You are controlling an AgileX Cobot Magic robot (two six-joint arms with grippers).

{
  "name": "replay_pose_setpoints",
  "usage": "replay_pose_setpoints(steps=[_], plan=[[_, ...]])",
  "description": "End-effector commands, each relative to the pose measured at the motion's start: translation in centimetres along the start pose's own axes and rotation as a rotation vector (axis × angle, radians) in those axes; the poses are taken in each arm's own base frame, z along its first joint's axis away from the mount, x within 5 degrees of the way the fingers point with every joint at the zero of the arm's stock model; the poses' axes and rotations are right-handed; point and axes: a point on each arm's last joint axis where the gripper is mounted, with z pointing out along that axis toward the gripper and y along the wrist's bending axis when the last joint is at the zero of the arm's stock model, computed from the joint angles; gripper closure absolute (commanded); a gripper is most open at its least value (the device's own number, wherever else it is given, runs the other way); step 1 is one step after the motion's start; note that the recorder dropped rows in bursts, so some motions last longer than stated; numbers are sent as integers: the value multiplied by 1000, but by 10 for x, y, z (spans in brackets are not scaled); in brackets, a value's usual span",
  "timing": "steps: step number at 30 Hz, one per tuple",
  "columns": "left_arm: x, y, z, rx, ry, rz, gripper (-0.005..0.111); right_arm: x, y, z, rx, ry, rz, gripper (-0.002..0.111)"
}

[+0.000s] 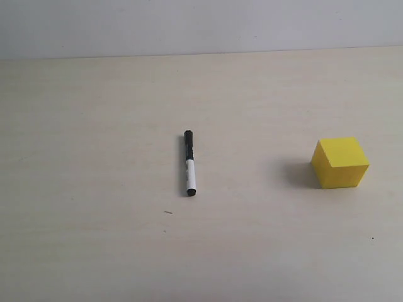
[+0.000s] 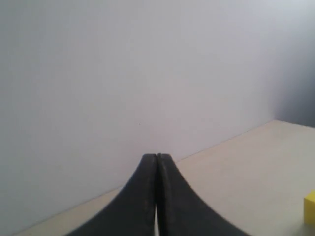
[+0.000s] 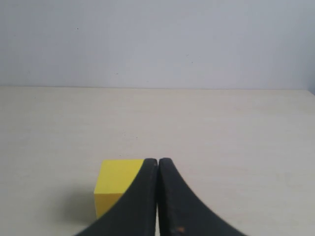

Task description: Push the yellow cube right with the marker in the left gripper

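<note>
The marker (image 1: 189, 163) lies flat near the middle of the table, black cap toward the far side, white barrel toward the near side. No gripper touches it. The yellow cube (image 1: 340, 163) stands to its right, well apart. Neither arm shows in the exterior view. My left gripper (image 2: 157, 158) is shut with nothing between its fingers, aimed at the wall and table edge; a sliver of the yellow cube (image 2: 310, 208) shows at one side. My right gripper (image 3: 158, 162) is shut and empty, with the yellow cube (image 3: 115, 184) just beyond its fingers.
The pale wooden table (image 1: 94, 239) runs back to a light grey wall (image 1: 201, 25). A tiny dark speck (image 1: 168, 212) lies near the marker's lower end.
</note>
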Motion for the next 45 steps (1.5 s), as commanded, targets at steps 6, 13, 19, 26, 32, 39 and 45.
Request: replay_pose_setpoints(steps=[6, 13, 19, 26, 32, 39, 45], plan=[[0, 0, -2, -1, -2, 86, 107, 1, 0, 0, 5, -5, -3, 108], [15, 5, -31, 17, 234, -19, 107, 1, 0, 0, 5, -5, -3, 108], [27, 12, -58, -126, 268, -174, 107, 1, 0, 0, 5, -5, -3, 108], [42, 16, -71, -266, 238, -268, 107, 1, 0, 0, 5, -5, -3, 108], [51, 14, -72, -260, 274, -284, 107, 1, 0, 0, 5, -5, -3, 108], [53, 13, -72, -267, 270, -345, 107, 1, 0, 0, 5, -5, -3, 108], [58, 18, -74, -339, 300, -412, 107, 1, 0, 0, 5, -5, -3, 108]])
